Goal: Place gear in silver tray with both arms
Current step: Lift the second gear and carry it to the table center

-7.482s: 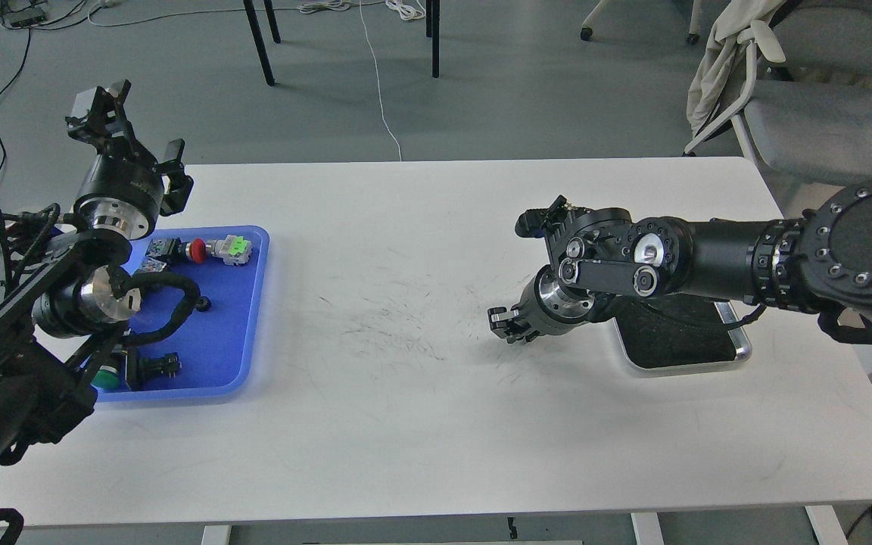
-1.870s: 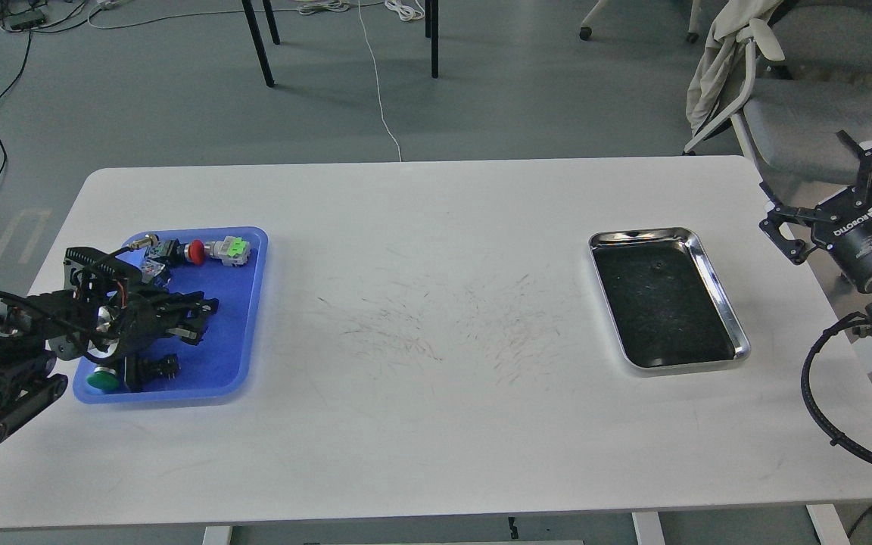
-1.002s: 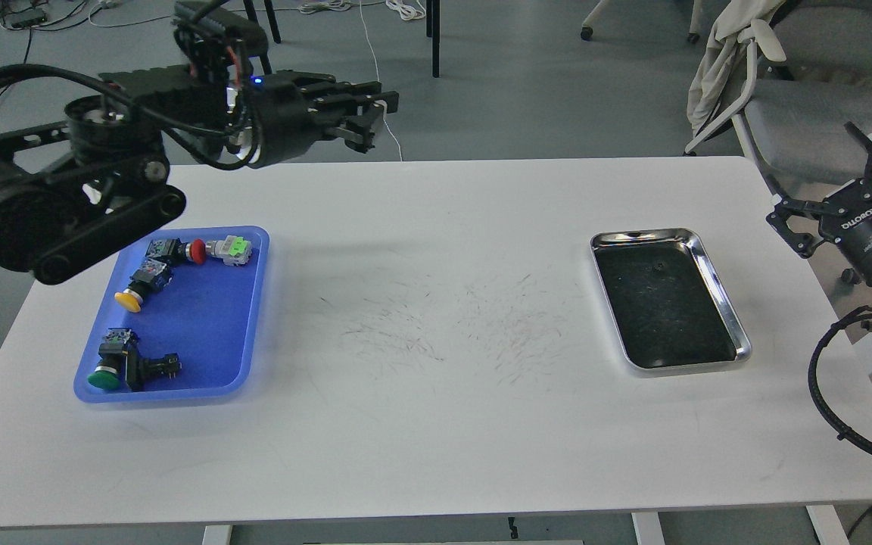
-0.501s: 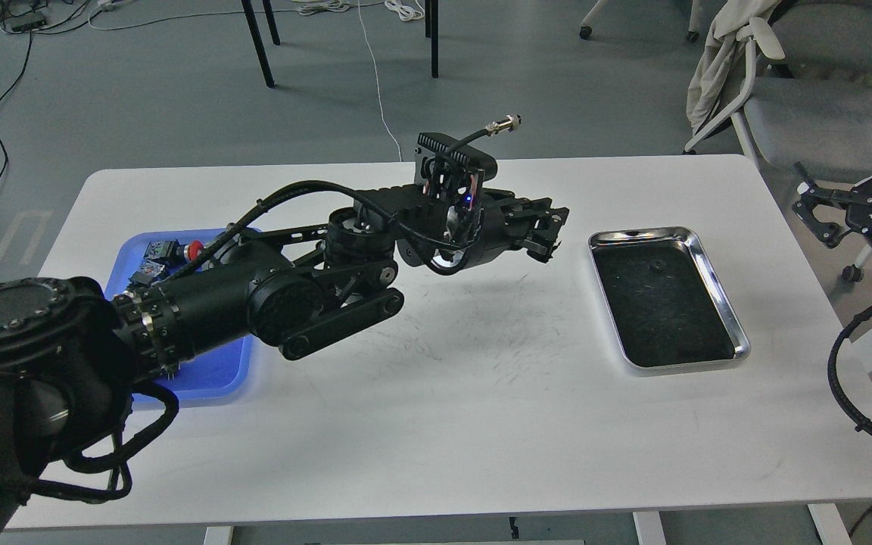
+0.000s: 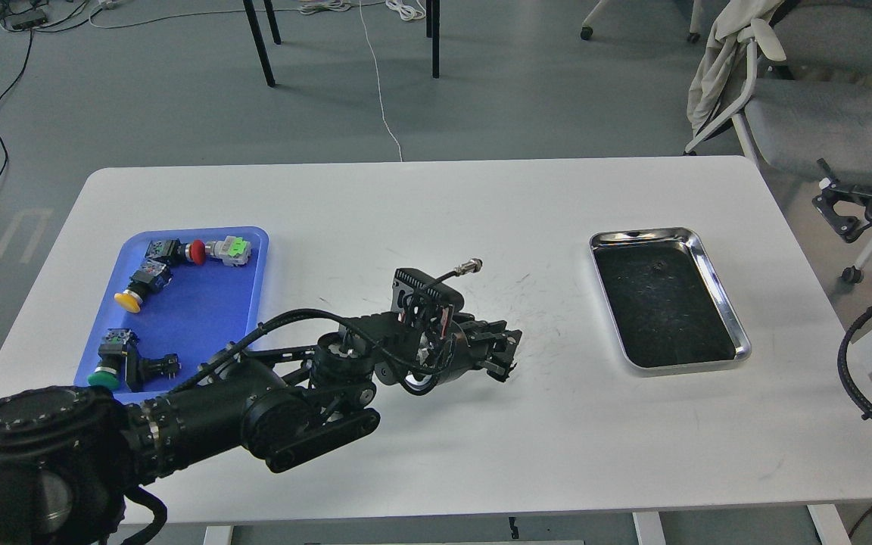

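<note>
The silver tray lies at the right of the white table, with a shiny rim and a dark scratched bottom. A tiny dark speck sits near its far end; I cannot tell what it is. My left gripper hangs low over the table's middle, left of the tray and pointing at it. Its dark fingers are close together, and I cannot make out a gear between them. My right gripper is off the table's right edge, its fingers spread and empty.
A blue plastic tray at the left holds several push-button switches: a red one, a yellow one and a green one. A grey chair stands beyond the table's far right corner.
My left arm has come from the blue tray, swung high across the table, and now dropped low over the middle. My right gripper has drawn back further to the right.
</note>
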`<state>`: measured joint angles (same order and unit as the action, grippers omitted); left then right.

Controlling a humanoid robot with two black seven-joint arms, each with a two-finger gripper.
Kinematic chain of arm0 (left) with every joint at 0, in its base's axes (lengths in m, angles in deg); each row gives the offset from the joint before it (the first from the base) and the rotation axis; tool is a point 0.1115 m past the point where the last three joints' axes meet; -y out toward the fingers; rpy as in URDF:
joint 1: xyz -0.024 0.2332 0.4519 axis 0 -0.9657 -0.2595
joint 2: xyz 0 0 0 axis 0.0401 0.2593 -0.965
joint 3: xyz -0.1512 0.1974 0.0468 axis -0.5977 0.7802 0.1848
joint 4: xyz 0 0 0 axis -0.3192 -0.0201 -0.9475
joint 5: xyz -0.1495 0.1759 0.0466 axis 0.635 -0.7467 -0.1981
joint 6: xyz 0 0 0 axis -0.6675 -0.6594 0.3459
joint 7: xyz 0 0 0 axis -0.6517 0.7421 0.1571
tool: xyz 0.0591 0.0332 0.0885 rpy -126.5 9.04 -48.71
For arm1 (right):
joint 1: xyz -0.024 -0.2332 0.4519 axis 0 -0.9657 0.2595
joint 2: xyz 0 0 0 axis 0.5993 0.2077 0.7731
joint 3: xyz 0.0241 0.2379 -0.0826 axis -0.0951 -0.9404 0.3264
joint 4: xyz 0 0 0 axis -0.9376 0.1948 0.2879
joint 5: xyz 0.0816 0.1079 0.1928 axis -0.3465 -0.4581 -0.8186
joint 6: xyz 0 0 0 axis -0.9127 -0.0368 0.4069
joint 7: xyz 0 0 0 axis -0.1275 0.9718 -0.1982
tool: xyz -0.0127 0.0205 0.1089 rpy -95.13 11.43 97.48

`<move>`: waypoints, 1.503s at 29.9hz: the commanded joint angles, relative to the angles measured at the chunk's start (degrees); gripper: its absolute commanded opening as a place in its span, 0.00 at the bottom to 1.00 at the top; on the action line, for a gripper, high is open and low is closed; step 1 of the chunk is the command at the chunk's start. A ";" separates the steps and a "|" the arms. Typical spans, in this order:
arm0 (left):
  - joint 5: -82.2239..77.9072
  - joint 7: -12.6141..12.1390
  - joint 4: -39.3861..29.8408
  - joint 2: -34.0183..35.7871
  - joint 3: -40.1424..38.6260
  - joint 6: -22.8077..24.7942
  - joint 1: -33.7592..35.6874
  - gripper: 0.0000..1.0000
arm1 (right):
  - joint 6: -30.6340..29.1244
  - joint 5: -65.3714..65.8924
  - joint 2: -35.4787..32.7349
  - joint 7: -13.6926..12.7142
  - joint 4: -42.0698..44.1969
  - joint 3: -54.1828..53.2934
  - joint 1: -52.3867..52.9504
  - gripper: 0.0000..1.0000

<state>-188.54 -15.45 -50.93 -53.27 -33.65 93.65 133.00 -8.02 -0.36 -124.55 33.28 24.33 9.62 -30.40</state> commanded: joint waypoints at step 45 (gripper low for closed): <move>2.15 -2.92 -4.64 0.01 0.47 -7.43 -1.97 0.63 | -0.14 -0.08 0.68 0.42 -0.07 -0.73 -0.28 0.96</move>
<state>-186.77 -18.37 -55.56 -53.26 -33.17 86.58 130.97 -8.10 -0.37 -123.92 33.71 24.26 8.90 -30.67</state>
